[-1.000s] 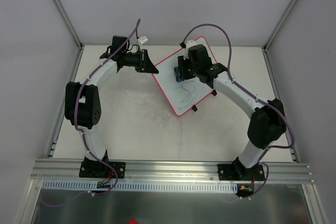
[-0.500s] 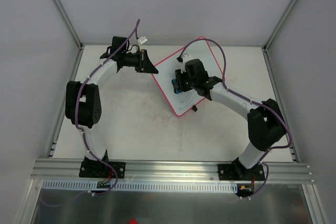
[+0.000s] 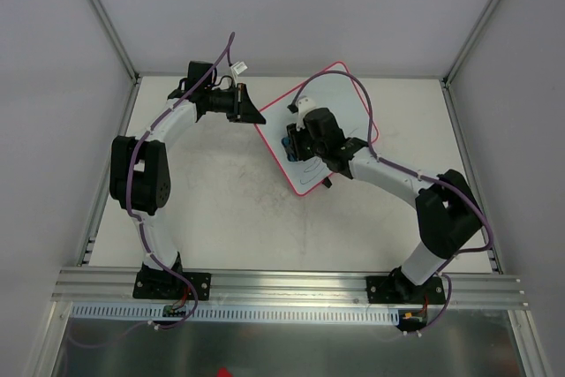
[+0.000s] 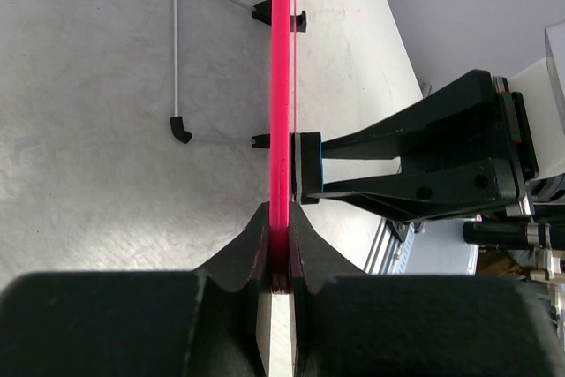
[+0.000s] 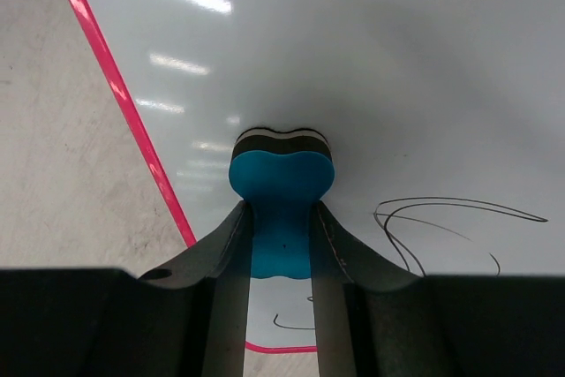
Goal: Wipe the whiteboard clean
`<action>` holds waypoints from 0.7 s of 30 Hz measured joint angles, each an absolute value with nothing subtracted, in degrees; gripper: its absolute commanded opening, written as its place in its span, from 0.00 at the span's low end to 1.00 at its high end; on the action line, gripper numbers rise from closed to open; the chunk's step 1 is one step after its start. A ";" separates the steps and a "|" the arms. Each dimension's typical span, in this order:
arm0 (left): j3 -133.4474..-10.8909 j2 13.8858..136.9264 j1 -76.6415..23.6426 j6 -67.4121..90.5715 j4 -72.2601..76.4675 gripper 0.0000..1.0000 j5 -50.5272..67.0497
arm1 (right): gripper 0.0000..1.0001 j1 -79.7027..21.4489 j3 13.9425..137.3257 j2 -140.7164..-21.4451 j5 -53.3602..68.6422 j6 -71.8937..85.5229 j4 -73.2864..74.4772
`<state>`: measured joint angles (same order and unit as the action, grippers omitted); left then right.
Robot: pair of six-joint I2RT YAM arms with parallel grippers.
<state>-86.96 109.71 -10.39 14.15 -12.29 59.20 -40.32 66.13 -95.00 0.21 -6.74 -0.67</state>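
**Ana:** What does the right gripper [image 5: 281,218] hold?

**Ben:** Its two fingers squeeze the blue eraser [image 5: 282,174] tight. The soft end of the eraser presses on the board [image 5: 397,59].

**Ana:** And the left gripper [image 4: 281,222]?

**Ben:** Its fingers pinch the pink rim of the board on the left side. I think that keeps the board from sliding.

**Ana:** What has just changed?

**Ben:** A second ago the eraser was farther back on the board. Now it has slid nearer and to the left, close to the pink rim. The right arm has swung off the far right part, so more bare white shows there.

**Ana:** Is the board clean now?

**Ben:** Not yet. Dark lines [image 5: 424,218] curl just to the right of the eraser. Another small one shows between the fingers. So some wiping is left. I think the next rub has to go over those lines.

**Ana:** Where is the board?

**Ben:** It is on the table [image 3: 221,209], at the far middle, turned like a diamond. A thin wire leg [image 4: 176,50] sticks out under it. I can't tell if the board lies flat or leans.

**Ana:** Are there any boxes or bowls?

**Ben:** I don't see any. Nothing here holds other things inside it.
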 measured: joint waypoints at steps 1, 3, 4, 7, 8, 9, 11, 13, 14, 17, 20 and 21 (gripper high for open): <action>-86.96 109.71 -10.39 14.15 -12.29 0.00 59.18 | 0.00 -40.58 65.95 -94.94 0.10 -6.96 -0.86; -86.96 109.71 -10.39 14.13 -12.29 0.00 59.18 | 0.00 -41.06 65.63 -94.80 -0.32 -7.16 -1.17; -86.96 109.71 -10.39 14.13 -12.32 0.00 59.18 | 0.00 -41.28 65.45 -94.76 -0.95 -7.11 -1.37; -86.96 109.71 -10.39 14.13 -12.27 0.00 59.18 | 0.00 -41.43 65.21 -94.65 -2.31 -6.63 -1.72; -86.96 109.71 -10.39 14.13 -12.27 0.00 59.18 | 0.00 -41.30 65.21 -94.67 -2.35 -6.17 -1.74; -86.96 109.71 -10.39 14.15 -12.27 0.00 59.16 | 0.00 -40.97 65.19 -94.67 -2.17 -5.67 -1.72; -86.96 109.71 -10.39 14.15 -12.25 0.00 59.13 | 0.00 -39.72 65.04 -94.67 -1.17 -3.60 -1.83; -86.96 109.71 -10.39 14.17 -12.25 0.00 59.09 | 0.00 -37.76 64.75 -94.67 -0.14 -1.39 -2.00; -86.96 109.71 -10.39 14.17 -12.25 0.00 59.07 | 0.00 -36.58 64.49 -94.67 0.34 -0.16 -2.31; -86.96 109.71 -10.39 14.28 -12.27 0.00 58.96 | 0.00 -32.75 63.40 -94.65 1.02 3.36 -3.42; -86.96 109.71 -10.39 14.35 -12.27 0.00 58.87 | 0.00 -29.45 62.30 -94.63 0.62 6.28 -4.23; -86.96 109.71 -10.39 14.35 -12.27 0.00 58.87 | 0.00 -28.56 61.84 -94.56 0.23 7.16 -4.45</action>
